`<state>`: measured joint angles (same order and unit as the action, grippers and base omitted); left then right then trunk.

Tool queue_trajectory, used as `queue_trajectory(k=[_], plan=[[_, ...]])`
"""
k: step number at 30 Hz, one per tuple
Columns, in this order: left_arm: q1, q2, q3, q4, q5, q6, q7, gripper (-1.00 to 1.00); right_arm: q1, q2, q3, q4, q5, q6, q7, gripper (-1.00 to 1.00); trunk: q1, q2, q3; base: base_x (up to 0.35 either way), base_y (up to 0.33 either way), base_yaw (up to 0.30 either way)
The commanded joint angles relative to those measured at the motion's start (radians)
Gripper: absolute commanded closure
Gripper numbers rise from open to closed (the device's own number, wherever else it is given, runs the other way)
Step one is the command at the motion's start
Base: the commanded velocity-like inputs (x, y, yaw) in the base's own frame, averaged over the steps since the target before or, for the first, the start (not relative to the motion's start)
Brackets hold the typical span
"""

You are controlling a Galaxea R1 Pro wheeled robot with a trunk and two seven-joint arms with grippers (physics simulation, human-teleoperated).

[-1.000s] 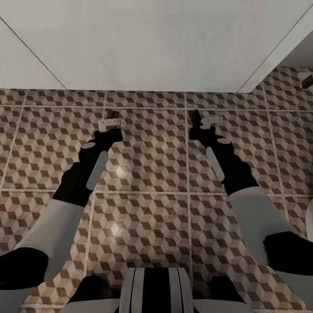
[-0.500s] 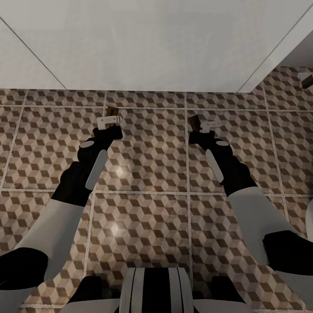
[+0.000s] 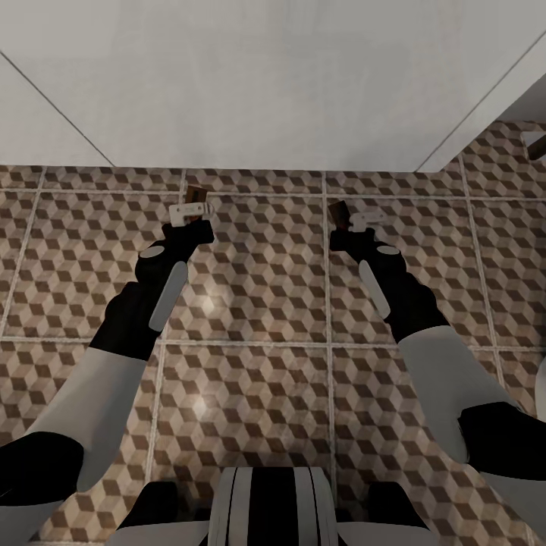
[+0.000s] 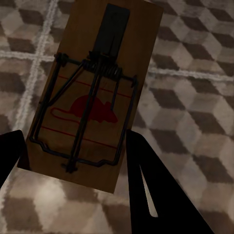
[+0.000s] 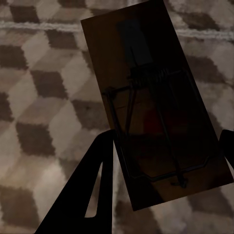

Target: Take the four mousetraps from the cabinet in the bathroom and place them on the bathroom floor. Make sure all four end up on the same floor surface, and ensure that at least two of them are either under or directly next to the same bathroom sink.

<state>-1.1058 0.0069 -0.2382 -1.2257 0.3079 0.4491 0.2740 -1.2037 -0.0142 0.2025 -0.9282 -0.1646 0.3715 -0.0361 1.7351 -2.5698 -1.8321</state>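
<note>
Both arms reach to 12 o'clock | left gripper (image 3: 189,214) pinches mousetrap (image 4: 92,92) | right gripper (image 3: 356,220) pinches second mousetrap (image 5: 156,112) | over cube-tiled bathroom floor (image 3: 258,303), white vanity (image 3: 265,83) ahead

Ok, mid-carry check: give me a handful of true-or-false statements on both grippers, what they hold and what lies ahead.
1. The left gripper holds a mousetrap between its fingers. True.
2. The right gripper is empty. False: it grips a second mousetrap.
3. Both mousetraps already lie flat on the bathroom floor. False: both sit in the grippers.
4. A white boxy unit stands just ahead of the grippers. True.
5. The left mousetrap shows a red mouse print under its wire. True.
</note>
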Motion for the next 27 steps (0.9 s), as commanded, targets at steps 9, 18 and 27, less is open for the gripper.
queue_trajectory(k=[9, 18, 27], plan=[[0.0, 0.001, -0.003, -0.003, 0.008, 0.003, 0.01, 1.0, 0.0, -0.001, 0.005, -0.001, -0.01, 0.004, -0.004, 1.0, 0.0, 0.0, -0.001, 0.002, 0.0, 0.0], [0.0, 0.001, -0.003, -0.004, 0.008, 0.003, 0.01, 1.0, 0.0, -0.001, 0.005, -0.001, -0.012, 0.004, -0.004, 1.0, 0.0, 0.0, -0.001, 0.0, 0.0, 0.0], [0.0, 0.001, -0.003, -0.006, 0.008, 0.003, 0.01, 1.0, 0.0, -0.001, 0.006, -0.002, -0.013, 0.003, -0.004, 1.0, 0.0, 0.0, -0.001, 0.059, 0.0, 0.0]])
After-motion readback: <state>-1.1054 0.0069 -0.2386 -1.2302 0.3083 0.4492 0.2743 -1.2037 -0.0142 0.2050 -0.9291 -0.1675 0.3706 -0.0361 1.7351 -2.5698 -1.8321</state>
